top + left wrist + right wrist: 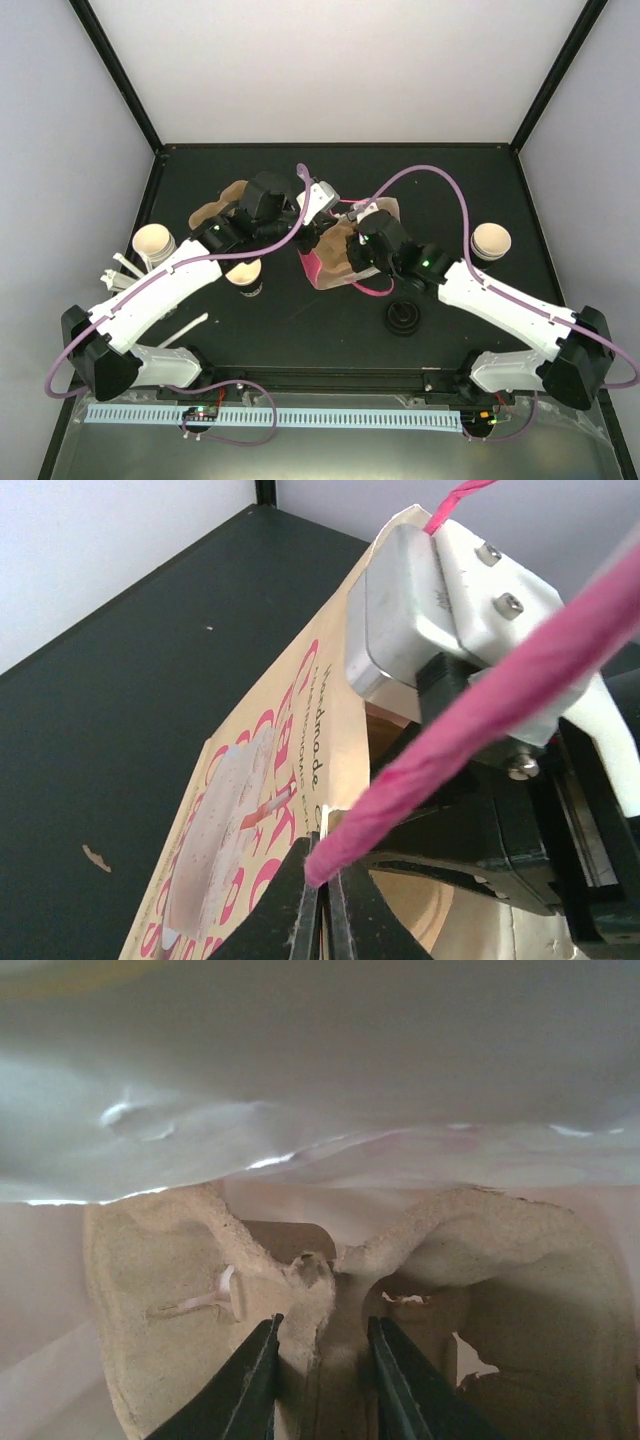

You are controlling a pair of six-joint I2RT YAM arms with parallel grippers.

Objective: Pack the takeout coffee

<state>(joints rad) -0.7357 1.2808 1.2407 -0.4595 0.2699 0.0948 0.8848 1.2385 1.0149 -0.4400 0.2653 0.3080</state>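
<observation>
A cream paper bag with pink print (330, 268) lies in the middle of the table, and its printed side fills the left wrist view (250, 780). My left gripper (328, 890) is shut on the bag's rim at the root of the pink twisted handle (480, 710). My right gripper (320, 1335) is inside the bag, jaws apart astride the centre ridge of the brown pulp tray (170, 1280). Three paper cups stand outside the bag: one at the left (153, 240), one under my left arm (243, 273) and one at the right (490, 240).
A brown pulp piece (215, 208) lies behind my left arm. A black round lid (402, 318) sits near the front centre. White sticks (185, 328) lie at the front left. My right wrist (450, 600) crowds the bag's mouth.
</observation>
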